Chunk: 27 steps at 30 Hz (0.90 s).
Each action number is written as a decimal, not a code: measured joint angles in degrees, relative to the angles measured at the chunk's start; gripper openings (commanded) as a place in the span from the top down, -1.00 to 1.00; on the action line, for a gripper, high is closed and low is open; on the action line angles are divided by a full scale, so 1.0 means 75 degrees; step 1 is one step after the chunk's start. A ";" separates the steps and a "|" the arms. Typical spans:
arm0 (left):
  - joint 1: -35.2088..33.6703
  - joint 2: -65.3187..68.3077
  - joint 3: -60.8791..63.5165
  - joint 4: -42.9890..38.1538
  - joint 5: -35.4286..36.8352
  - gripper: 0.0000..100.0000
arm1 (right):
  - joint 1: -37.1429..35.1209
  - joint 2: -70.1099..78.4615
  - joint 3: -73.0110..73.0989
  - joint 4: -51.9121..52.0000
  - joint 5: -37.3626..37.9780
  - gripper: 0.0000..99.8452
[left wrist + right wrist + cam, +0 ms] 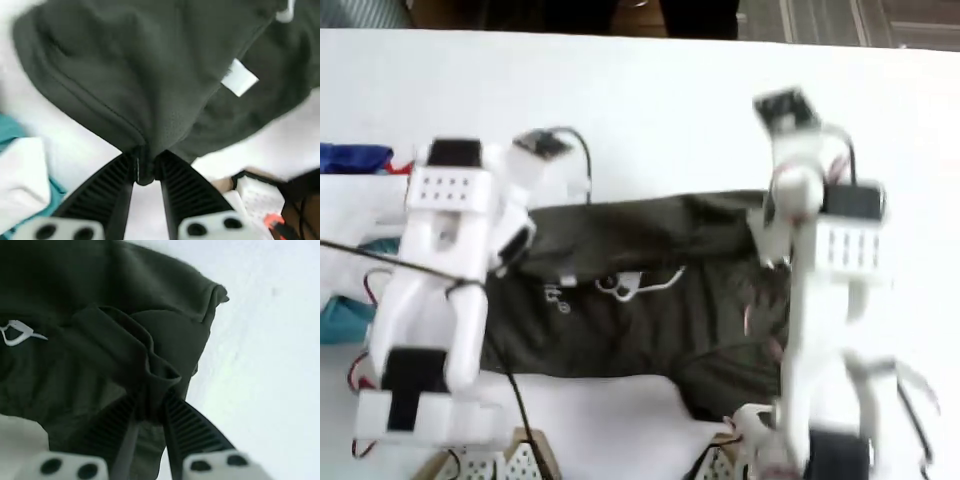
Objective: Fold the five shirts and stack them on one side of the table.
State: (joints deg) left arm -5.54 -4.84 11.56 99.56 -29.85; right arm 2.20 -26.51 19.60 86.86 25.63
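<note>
A dark olive shirt lies spread across the middle of the white table, with a white print near its centre and a white label. My left gripper is shut on a pinched fold of the shirt's hem at its left end. My right gripper is shut on a bunched fold of the shirt at its right end. In the high view the left arm stands over the shirt's left edge and the right arm over its right edge.
Other garments lie at the table's left edge: blue cloth, white cloth and teal cloth. Teal and white fabric lies beside the left gripper. Bare table stretches behind the shirt. Arm bases and cables sit at the front edge.
</note>
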 measured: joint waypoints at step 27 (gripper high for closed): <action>-0.0188 -0.2333 0.3903 -0.0715 -0.0598 0.95 | 0.1829 -0.4607 0.5052 0.0422 0.3974 0.96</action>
State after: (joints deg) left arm -6.95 -22.33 40.84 94.20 -34.33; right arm 15.91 -61.05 57.49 90.02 55.43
